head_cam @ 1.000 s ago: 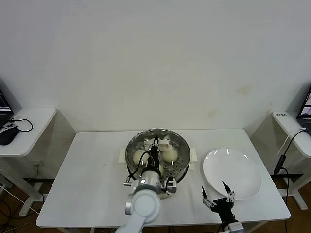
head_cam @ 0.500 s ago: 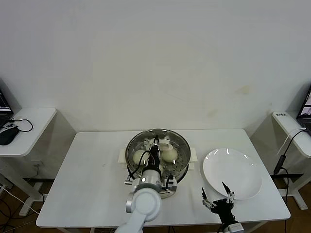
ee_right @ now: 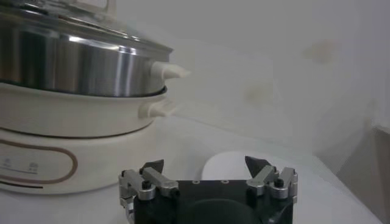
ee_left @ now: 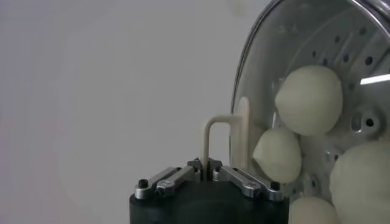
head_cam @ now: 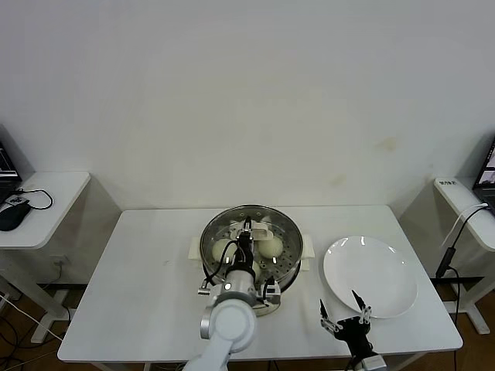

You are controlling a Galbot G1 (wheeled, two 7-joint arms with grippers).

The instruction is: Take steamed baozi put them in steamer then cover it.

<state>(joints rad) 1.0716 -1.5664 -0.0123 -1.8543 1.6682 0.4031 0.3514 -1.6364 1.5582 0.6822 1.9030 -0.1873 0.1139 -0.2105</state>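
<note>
The steamer stands mid-table, a steel pot on a cream base. The clear glass cover lies over it, and through it I see steamed baozi on the perforated tray. The left wrist view shows several baozi under the glass. My left gripper is above the pot's centre, shut on the cover's cream handle. My right gripper hangs open and empty at the table's front right.
A flat white plate lies right of the steamer, just beyond the right gripper. Side tables flank the main table: the one on the left carries a mouse and cable.
</note>
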